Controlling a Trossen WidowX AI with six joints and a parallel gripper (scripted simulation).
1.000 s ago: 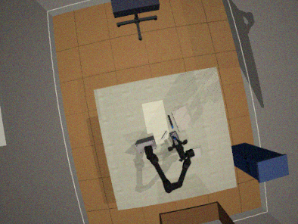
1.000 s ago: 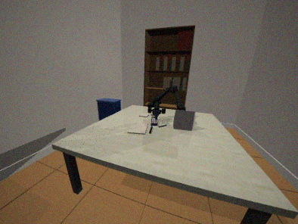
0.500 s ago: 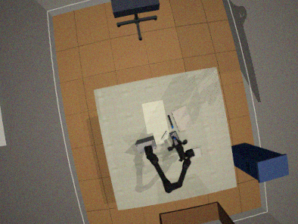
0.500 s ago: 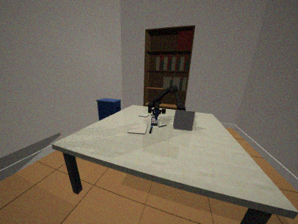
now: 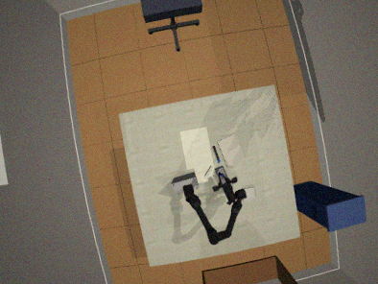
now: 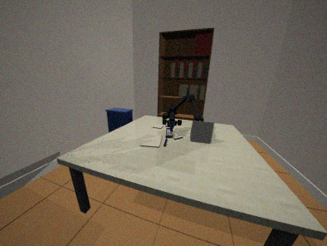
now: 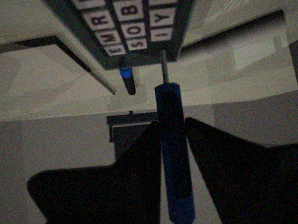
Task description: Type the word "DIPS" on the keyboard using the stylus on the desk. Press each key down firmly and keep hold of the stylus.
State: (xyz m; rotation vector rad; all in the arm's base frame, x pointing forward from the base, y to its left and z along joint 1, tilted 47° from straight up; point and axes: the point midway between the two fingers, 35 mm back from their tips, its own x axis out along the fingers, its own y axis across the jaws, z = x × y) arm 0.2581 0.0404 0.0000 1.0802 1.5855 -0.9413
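Note:
My gripper (image 7: 171, 125) (image 5: 221, 177) (image 6: 168, 124) is shut on the blue stylus (image 7: 171, 145) (image 6: 168, 133), which points down and forward. In the wrist view its thin grey tip reaches the near edge of the dark keyboard (image 7: 131, 26), just under the end keys of the nearest row. I cannot tell whether the tip touches. The white keys carry letters such as R, B, Y. In the overhead view the keyboard (image 5: 216, 154) is a narrow strip just ahead of the gripper.
A dark pen with a blue end (image 7: 128, 80) (image 5: 207, 170) lies beside the keyboard. A white sheet (image 5: 196, 145) and a tilted pale pad (image 5: 231, 146) lie on the desk (image 5: 144, 216). A dark grey box (image 5: 184, 179) (image 6: 202, 132) stands near the arm's base.

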